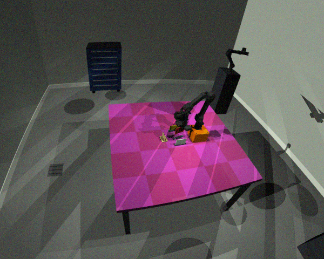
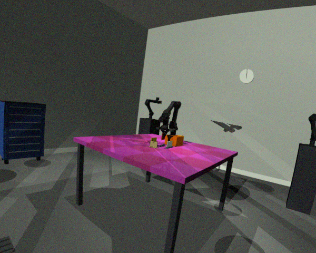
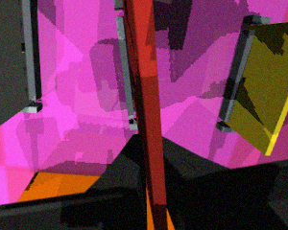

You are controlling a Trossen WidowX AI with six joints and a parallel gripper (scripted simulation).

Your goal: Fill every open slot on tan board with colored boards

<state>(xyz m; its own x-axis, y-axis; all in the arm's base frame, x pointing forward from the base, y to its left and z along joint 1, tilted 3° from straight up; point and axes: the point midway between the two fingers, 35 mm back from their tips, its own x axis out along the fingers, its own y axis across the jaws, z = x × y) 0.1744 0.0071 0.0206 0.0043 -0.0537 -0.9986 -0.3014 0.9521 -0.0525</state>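
My gripper (image 1: 182, 128) (image 3: 144, 140) is shut on the red board (image 1: 179, 130) (image 2: 163, 136) (image 3: 149, 96), which is held upright above the table, lifted out of its holder. The empty holder (image 1: 177, 137) (image 3: 126, 72) lies below it. The tan board (image 1: 163, 136) (image 2: 153, 144) stands left of the holders; its slots are too small to make out. A yellow board (image 1: 173, 128) (image 2: 154, 139) (image 3: 271, 72) is in its holder (image 3: 237, 72) behind. A light grey board (image 1: 180, 141) (image 2: 169, 144) stands in its holder at the front.
The orange block (image 1: 200, 135) (image 2: 177, 140) at the arm's base is right of the boards. The pink checkered table (image 1: 156, 178) (image 2: 141, 156) carries everything. A blue drawer cabinet (image 1: 105, 67) (image 2: 23, 130) and dark pedestals stand off the table.
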